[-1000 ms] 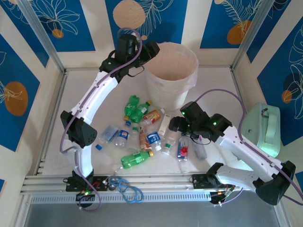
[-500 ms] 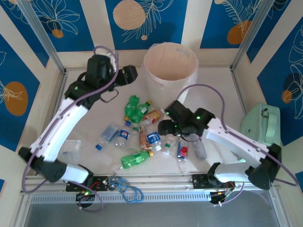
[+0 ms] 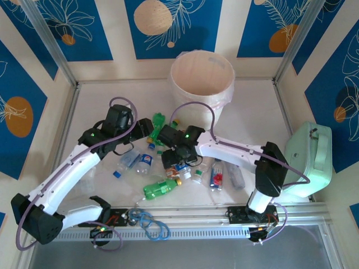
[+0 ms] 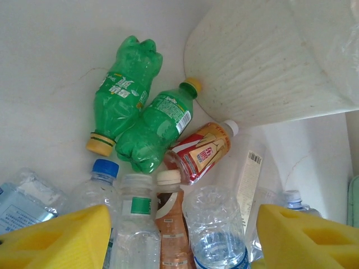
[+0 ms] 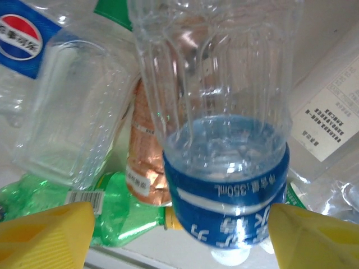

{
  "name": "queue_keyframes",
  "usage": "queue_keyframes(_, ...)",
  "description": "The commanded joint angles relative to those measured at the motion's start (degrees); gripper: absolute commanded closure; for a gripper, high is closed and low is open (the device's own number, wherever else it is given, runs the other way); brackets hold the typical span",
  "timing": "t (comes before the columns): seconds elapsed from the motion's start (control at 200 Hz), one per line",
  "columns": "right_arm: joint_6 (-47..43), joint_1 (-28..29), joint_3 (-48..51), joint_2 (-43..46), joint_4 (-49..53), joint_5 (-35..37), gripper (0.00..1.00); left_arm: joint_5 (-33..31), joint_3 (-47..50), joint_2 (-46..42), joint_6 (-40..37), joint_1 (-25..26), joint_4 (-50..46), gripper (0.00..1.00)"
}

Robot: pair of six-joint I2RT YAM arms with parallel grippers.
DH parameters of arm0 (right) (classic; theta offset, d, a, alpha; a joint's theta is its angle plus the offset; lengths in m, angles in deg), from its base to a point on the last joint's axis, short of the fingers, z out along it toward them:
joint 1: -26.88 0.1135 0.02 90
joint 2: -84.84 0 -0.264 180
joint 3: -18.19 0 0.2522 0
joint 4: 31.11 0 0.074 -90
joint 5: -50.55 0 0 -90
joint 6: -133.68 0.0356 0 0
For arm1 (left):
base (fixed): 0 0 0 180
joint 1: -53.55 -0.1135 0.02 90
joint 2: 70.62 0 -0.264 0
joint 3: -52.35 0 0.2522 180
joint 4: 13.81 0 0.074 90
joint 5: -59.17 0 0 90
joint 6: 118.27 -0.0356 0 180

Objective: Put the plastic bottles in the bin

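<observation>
Bin (image 3: 202, 84) at table's far side, mouth open; interior looks bare from above. Plastic bottles (image 3: 160, 188) all heaped on table, near side of bin. Job barely begun, whole heap left.

My left gripper (image 4: 179, 246) above heap, fingers wide, empty. My right gripper (image 5: 179, 241) wide too, straddling blue-label bottle (image 5: 224, 185), not pinched.

Wrists crowded together. Open table left of bin. Green bottle (image 4: 160, 126) cap almost against bin wall.

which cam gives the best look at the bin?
Top external: the bin appears whole, with its round rim and open mouth facing the camera. Left wrist gives a curved slice of its pale side wall, with no look inside.
</observation>
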Motion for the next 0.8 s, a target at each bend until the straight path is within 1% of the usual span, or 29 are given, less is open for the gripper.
queue_keyframes(0.0, -0.44, -0.9, -2.42, -1.0, 2.99, 1.95, 0.18, 0.07, 0.47, -2.08, 1.84, -0.59, 0.34, 0.31)
queue_keyframes(0.23, -1.19, -3.46, -2.92, -3.67, 2.47, 1.44, 0.18, -0.39, 3.48, -2.79, 3.43, -1.08, 0.02, 0.31)
queue_keyframes(0.58, -2.2, -4.46, -7.05, -8.76, 1.71, 1.46, 0.19, 0.14, 4.69, -2.38, 3.87, -1.36, 0.46, 0.32)
queue_keyframes(0.795, -2.45, -5.08, -7.74, -10.66, 1.17, 1.62, 0.21, 0.21, 5.41, -2.52, 4.13, -1.34, 0.81, 0.32)
